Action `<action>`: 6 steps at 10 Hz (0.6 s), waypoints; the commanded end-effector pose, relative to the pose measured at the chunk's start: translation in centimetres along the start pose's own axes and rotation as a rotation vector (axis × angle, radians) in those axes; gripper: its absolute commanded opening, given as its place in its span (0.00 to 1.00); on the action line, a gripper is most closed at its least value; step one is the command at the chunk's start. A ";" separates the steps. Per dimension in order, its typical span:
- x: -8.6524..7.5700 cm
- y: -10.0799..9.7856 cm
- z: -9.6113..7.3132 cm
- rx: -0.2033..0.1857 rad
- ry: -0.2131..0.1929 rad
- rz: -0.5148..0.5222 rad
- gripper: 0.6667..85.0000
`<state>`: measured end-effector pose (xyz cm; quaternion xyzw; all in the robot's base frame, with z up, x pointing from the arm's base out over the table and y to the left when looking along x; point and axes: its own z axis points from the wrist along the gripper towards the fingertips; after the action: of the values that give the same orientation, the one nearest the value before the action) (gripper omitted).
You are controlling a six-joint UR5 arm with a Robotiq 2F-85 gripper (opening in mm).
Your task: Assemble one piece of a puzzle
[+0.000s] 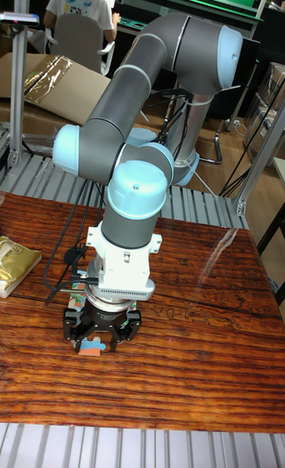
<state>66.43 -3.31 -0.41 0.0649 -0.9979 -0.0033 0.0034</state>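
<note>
One grey and pale-blue robot arm (pixel 131 127) reaches down to a shiny, dark red wooden table (pixel 198 357) with wavy grain. Its black gripper (pixel 91 344) is open around one small flat puzzle piece (pixel 89 346), blue and orange with bumpy edges, low over the table. One crinkly gold packet (pixel 14 264) lies at the table's left edge. No writing can be read.
</note>
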 end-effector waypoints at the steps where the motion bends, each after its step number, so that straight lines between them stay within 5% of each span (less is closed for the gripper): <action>1: -0.1 -0.4 -0.1 0.009 -0.003 -0.006 0.74; 6: -0.3 -0.3 -0.3 0.011 -0.007 -0.004 0.74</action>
<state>66.55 -3.74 -0.26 0.0706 -0.9975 0.0069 0.0023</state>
